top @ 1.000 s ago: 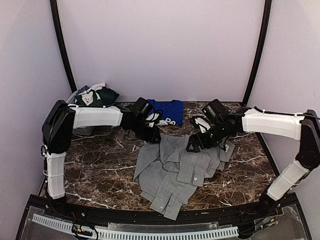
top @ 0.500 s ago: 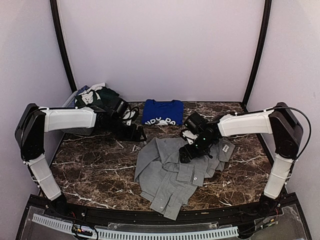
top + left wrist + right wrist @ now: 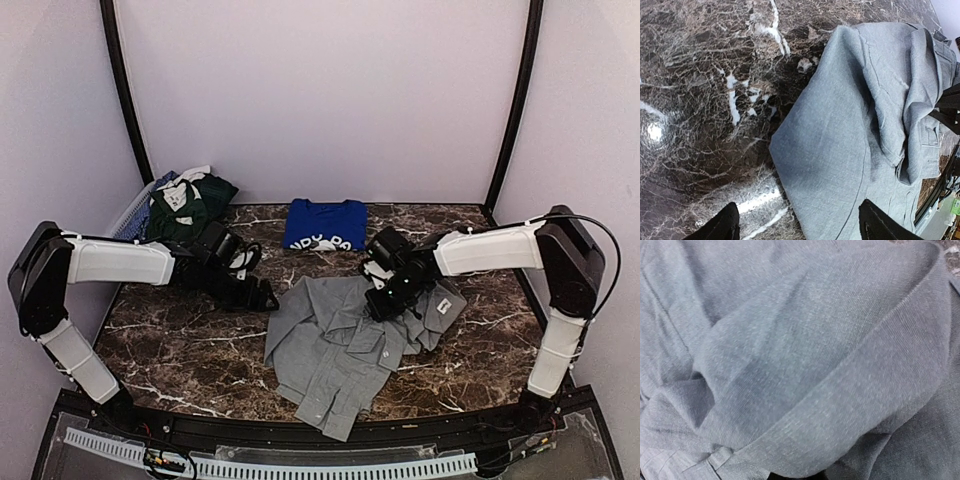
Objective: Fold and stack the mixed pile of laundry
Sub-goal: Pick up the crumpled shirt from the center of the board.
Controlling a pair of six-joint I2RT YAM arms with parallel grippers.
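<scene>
- polo shirt (image 3: 335, 350) — light grey, plain; close up a fine heathered weave, lighter + darker grey flecks.
- T-shirt (image 3: 322, 220) — royal blue w/ white print.
- dark-green garment (image 3: 190, 200) — deep green, w/ a white patch.
- table (image 3: 180, 340) — dark brown marble, white + tan veins.
- left arm (image 3: 120, 262), right arm (image 3: 490, 250) — white shells, black joints.
- back wall (image 3: 320, 100) — pale lilac-grey; poles (image 3: 125, 90) black.
</scene>
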